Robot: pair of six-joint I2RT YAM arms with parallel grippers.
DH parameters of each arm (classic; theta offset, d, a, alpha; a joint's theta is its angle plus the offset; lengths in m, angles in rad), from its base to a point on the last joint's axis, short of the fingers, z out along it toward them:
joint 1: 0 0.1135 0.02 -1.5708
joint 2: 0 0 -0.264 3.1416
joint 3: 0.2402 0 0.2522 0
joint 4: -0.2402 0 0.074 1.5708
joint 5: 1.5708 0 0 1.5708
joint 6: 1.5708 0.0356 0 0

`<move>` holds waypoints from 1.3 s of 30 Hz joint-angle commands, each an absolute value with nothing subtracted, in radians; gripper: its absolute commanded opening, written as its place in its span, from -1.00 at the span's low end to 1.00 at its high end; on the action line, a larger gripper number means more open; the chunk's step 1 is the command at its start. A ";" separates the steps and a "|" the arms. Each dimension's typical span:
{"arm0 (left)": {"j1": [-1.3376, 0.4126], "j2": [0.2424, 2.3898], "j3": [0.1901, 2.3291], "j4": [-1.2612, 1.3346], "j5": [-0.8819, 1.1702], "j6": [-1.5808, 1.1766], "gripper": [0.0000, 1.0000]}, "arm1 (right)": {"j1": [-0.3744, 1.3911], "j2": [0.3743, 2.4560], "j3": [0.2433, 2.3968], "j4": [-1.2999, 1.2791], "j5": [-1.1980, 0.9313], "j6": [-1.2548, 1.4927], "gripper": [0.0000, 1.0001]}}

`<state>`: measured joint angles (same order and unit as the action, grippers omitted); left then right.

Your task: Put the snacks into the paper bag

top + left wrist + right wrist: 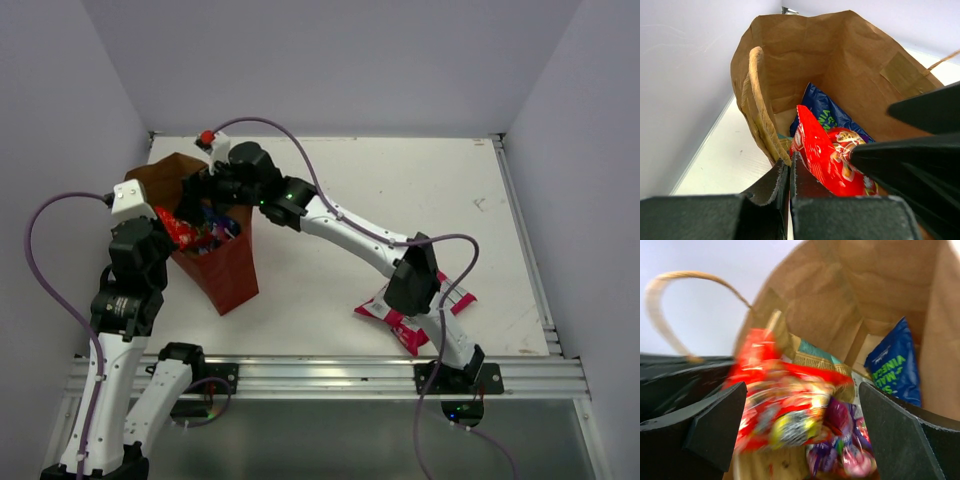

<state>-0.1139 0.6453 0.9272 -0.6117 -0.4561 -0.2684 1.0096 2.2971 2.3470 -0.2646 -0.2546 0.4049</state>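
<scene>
The paper bag (232, 275) stands open at the table's left. My left gripper (168, 220) is shut on its near rim (771, 140). My right gripper (203, 196) hangs over the opening, jaws wide apart (802, 405). The red colourful packet (782, 400) lies blurred between my right fingers, touching neither; it also shows in the left wrist view (832, 157). Inside the bag are the dark blue packet (892, 365), the small purple packet (852, 442) and the tan chips bag (815, 357). The pink-and-silver packet (405, 322) lies on the table under my right arm.
A string handle (670, 290) arches over the bag's rim beside my right gripper. A small red fitting (207, 138) sits on my right gripper's white wrist part. The left wall stands close to the bag.
</scene>
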 commanded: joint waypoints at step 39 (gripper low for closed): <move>-0.121 0.618 0.922 -0.557 -0.402 -0.261 -1.00 | 1.034 1.351 0.939 -0.959 0.531 0.824 0.98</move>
